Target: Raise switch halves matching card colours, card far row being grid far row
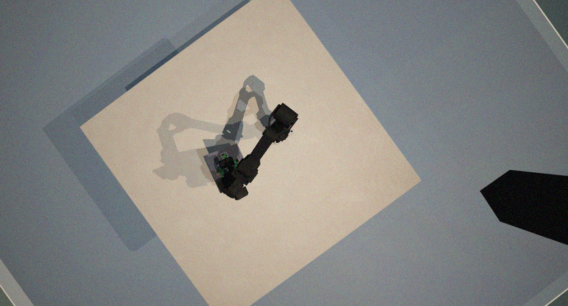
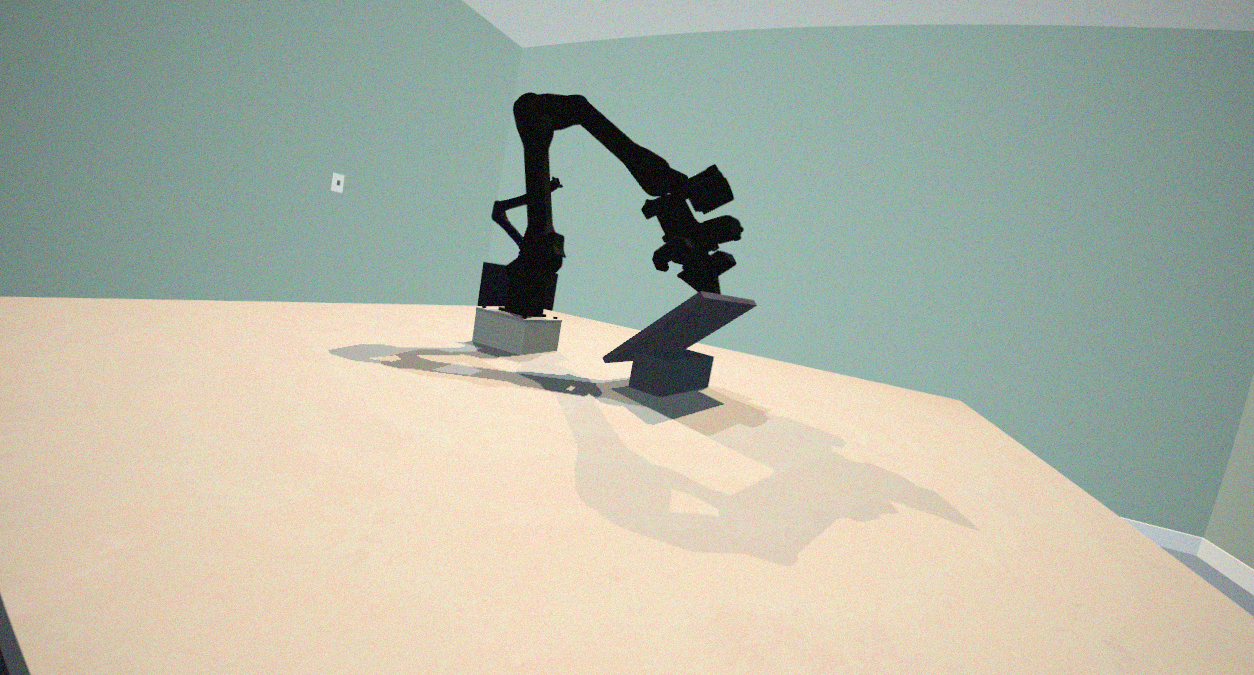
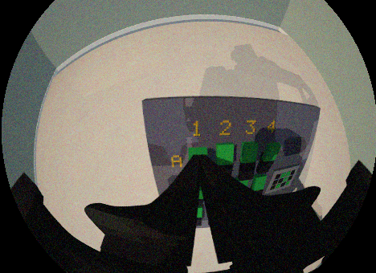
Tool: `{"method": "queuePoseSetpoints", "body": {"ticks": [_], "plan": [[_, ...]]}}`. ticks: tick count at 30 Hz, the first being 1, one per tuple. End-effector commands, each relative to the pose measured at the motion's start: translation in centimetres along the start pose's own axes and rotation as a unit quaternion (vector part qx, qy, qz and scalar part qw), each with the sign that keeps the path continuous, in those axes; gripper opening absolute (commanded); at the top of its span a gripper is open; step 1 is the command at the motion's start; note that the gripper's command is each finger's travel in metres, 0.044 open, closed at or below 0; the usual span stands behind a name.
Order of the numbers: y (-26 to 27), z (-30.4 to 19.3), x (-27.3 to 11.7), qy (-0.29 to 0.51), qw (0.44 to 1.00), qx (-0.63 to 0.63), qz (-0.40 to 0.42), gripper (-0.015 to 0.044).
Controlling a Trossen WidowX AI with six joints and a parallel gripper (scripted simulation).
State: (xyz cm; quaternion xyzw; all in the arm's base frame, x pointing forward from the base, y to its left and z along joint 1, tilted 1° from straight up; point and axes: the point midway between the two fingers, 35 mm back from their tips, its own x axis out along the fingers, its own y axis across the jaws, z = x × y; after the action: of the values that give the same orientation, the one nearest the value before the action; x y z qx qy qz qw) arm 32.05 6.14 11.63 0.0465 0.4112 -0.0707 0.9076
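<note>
The tilted dark panel [image 1: 211,163] [image 2: 680,326] [image 3: 165,115] carries the switch grid, with columns marked 1 to 4. My gripper [image 3: 198,160] is shut and empty; its tips are over the switch at A1 [image 3: 198,151], whose green far half shows just beyond them. Whether they touch it I cannot tell. In row A, switch A2 [image 3: 225,153], switch A3 [image 3: 249,152] and switch A4 [image 3: 271,151] show green far halves and dark near halves. The card [image 1: 223,155] [image 3: 283,180] lies right of the grid with green and dark squares. The fingers hide most of the lower rows.
The panel stands on a dark block [image 2: 671,373] on the pale table [image 1: 318,176] [image 2: 351,512]. The arm's base sits on a grey block [image 2: 515,331]. Shadows of the arm fall over the panel and table.
</note>
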Motion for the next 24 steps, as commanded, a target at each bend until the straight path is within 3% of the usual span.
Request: {"method": "queuePoseSetpoints", "body": {"ticks": [1,24], "plan": [[0.05,-0.02,0.11,0.001,1.000,-0.002,0.002,0.0000],[0.05,-0.02,0.41,0.001,1.000,-0.002,0.002,0.0000]]}}
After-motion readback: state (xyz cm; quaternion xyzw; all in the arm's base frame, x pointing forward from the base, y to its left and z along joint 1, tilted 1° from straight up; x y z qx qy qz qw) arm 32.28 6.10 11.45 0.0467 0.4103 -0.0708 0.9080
